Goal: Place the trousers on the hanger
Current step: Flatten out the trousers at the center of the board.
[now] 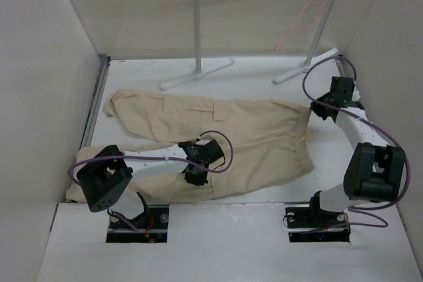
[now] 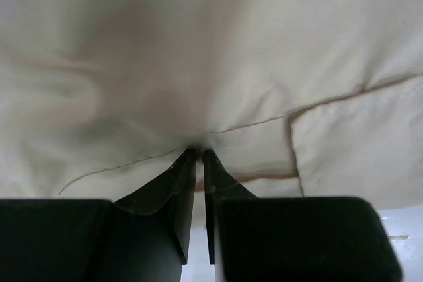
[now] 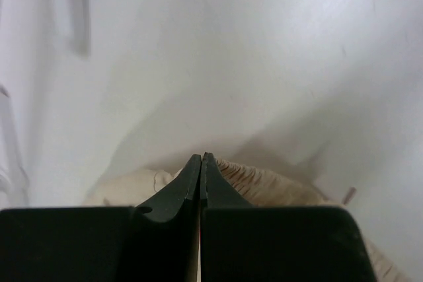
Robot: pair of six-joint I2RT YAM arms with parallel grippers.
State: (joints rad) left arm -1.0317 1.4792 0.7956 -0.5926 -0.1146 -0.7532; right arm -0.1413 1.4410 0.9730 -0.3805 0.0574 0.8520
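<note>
The beige trousers (image 1: pixel 218 130) lie flat on the table, waistband to the right and legs running left. The thin pink hanger (image 1: pixel 305 16) hangs from the right end of the rack's silver bar, far behind the cloth. My left gripper (image 1: pixel 195 176) sits at the near edge of the trousers, its jaws nearly closed and pinching a fold of the cloth (image 2: pixel 198 97). My right gripper (image 1: pixel 318 109) is at the far corner of the waistband. Its jaws are pressed together with the ribbed waistband (image 3: pixel 271 186) bunched up at the tips.
The white tubular rack (image 1: pixel 197 31) stands at the back, with its feet (image 1: pixel 195 75) on the table just beyond the trousers. White walls close in on the left, right and back. Purple cables loop over both arms.
</note>
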